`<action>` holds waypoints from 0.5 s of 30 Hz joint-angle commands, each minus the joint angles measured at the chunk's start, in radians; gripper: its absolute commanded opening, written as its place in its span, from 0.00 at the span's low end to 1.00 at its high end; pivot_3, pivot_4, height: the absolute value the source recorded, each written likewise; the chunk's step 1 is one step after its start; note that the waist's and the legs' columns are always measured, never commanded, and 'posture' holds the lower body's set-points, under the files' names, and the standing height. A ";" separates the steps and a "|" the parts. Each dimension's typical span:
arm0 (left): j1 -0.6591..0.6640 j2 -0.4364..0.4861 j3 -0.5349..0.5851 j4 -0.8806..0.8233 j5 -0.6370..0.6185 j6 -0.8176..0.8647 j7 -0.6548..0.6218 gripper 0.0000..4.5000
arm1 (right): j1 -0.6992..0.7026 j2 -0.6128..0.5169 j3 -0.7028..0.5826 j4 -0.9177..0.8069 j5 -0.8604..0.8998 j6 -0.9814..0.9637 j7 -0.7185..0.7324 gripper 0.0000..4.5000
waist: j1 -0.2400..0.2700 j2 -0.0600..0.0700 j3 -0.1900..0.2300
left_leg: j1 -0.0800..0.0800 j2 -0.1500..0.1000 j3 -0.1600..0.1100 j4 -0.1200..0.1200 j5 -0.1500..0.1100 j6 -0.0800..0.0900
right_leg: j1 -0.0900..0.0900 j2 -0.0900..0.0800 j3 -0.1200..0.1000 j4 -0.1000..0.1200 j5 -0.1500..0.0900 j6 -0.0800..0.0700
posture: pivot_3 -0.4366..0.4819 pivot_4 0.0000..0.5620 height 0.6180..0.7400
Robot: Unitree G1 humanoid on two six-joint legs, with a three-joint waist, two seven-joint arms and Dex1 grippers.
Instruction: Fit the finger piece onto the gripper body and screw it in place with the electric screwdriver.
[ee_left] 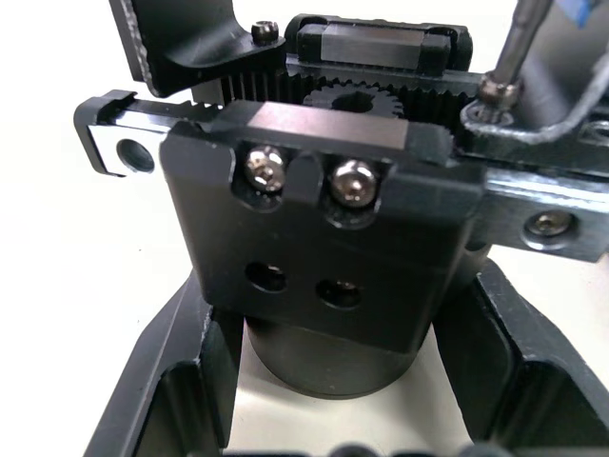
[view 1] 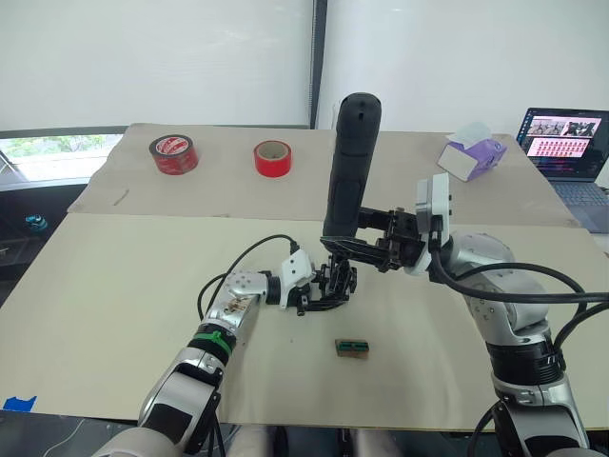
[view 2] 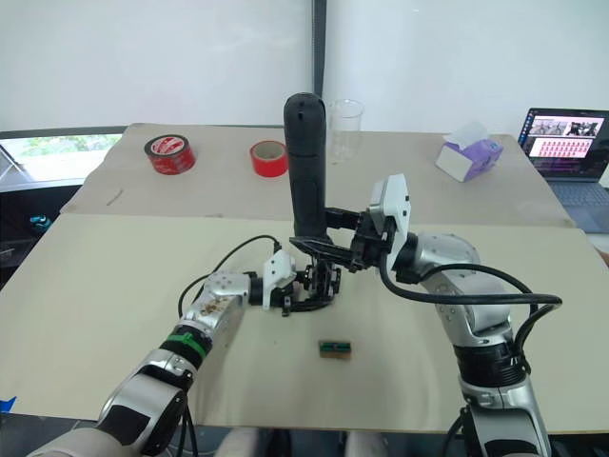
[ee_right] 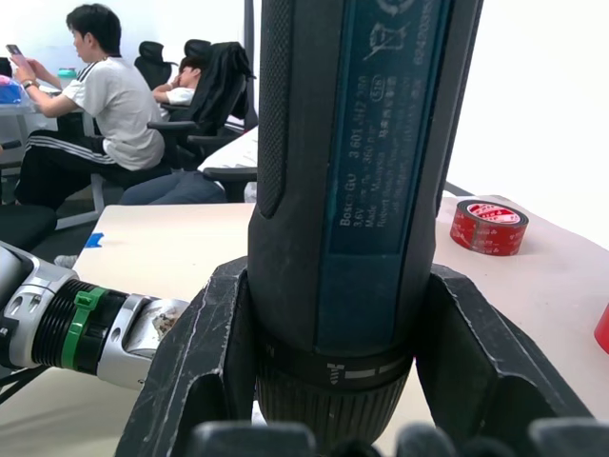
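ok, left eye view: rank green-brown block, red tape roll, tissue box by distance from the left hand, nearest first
1. Green-brown block: on the table just to the right of the left hand, nearer the robot.
2. Red tape roll: far side, roughly straight ahead.
3. Tissue box: far right corner, by the laptop.

Support: table (view 1: 114, 286) with a beige top, a seam running across at mid-depth.
Far half, 11 o'clock: dark red tape roll (view 1: 173, 154); just beside it toward 12, a brighter red tape roll (view 1: 272, 158).
2 o'clock: purple-and-white tissue box (view 1: 471, 152); laptop (view 1: 571, 152) at the far edge beyond it.
Near half, centre: small green-brown block (view 1: 351, 348) lying flat.
12 o'clock: clear cup (view 2: 346, 124).
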 commanded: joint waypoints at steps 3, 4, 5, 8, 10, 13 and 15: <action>0.013 -0.006 -0.012 -0.007 0.010 0.008 -0.014 0.51 | 0.033 -0.017 0.054 0.022 -0.054 0.038 -0.024 0.43 | 0.000 0.000 0.000 | 0.001 0.000 0.000 0.000 0.000 0.000 | 0.000 0.000 0.000 0.000 0.000 0.000 | 0.48 0.27 1.00; 0.014 -0.005 -0.012 -0.008 0.010 0.009 -0.014 0.51 | 0.037 -0.021 0.063 0.032 -0.065 0.038 -0.025 0.43 | 0.000 0.000 0.000 | 0.001 0.000 0.000 0.000 0.000 0.000 | 0.001 0.000 0.000 0.000 0.000 0.000 | 0.48 0.27 1.00; 0.014 -0.004 -0.012 -0.009 0.010 0.010 -0.015 0.51 | 0.042 -0.023 0.070 0.047 -0.076 0.039 -0.029 0.43 | 0.000 0.000 0.000 | 0.001 0.000 0.000 0.000 0.000 0.000 | 0.001 0.000 0.000 0.000 0.000 0.000 | 0.48 0.27 1.00; 0.012 -0.001 -0.011 -0.009 0.010 0.013 -0.017 0.51 | 0.055 -0.026 0.079 0.075 -0.088 0.034 -0.028 0.43 | -0.001 -0.002 -0.003 | 0.001 0.000 0.000 0.000 0.000 0.000 | 0.001 0.000 0.000 0.000 0.000 0.000 | 0.48 0.27 1.00; 0.012 0.000 -0.009 -0.009 0.011 0.015 -0.018 0.51 | 0.064 -0.032 0.085 0.084 -0.088 0.042 -0.024 0.43 | -0.001 -0.004 -0.005 | 0.002 0.000 0.000 0.000 0.000 0.000 | 0.001 0.000 0.000 0.000 0.000 0.000 | 0.48 0.27 1.00; 0.015 0.003 -0.007 -0.011 0.013 0.016 -0.020 0.51 | 0.078 -0.046 0.096 0.095 -0.087 0.070 -0.018 0.43 | -0.001 -0.007 -0.010 | 0.002 0.001 -0.001 0.000 0.000 0.000 | 0.002 0.000 0.000 0.000 0.000 0.000 | 0.48 0.27 1.00; 0.017 0.004 -0.007 -0.013 0.014 0.017 -0.021 0.51 | 0.089 -0.055 0.104 0.106 -0.091 0.075 -0.012 0.43 | -0.002 -0.009 -0.013 | 0.002 0.001 -0.001 -0.001 0.000 0.000 | 0.002 0.000 0.000 0.000 0.000 0.000 | 0.48 0.27 1.00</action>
